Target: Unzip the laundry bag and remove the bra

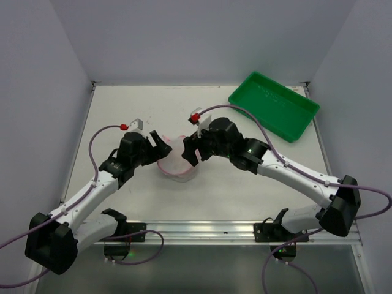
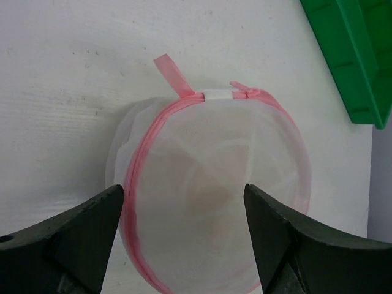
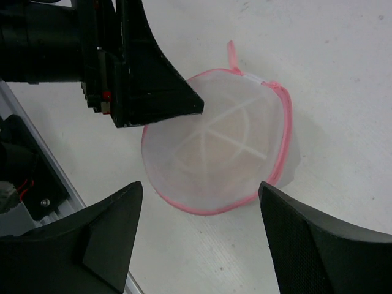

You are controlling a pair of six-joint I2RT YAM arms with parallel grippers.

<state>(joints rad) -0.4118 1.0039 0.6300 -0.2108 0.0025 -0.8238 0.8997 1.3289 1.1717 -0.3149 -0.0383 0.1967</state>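
Observation:
The laundry bag (image 1: 178,162), a rounded white mesh pouch with pink zip trim, lies on the table between both arms. In the left wrist view the laundry bag (image 2: 214,177) has a pink tab (image 2: 171,75) and a white piece (image 2: 217,95) at its far rim. A pale peach form, the bra (image 3: 228,133), shows through the mesh. My left gripper (image 2: 184,199) hangs open over the bag, one finger on each side, holding nothing. My right gripper (image 3: 201,191) is open too, high above the laundry bag (image 3: 214,153). A left finger (image 3: 156,86) hovers at the bag's far left.
A green plastic tray (image 1: 274,105) sits at the back right corner, and its green tray edge (image 2: 352,55) shows in the left wrist view. White walls close in the table on three sides. A metal rail (image 1: 202,231) runs along the near edge.

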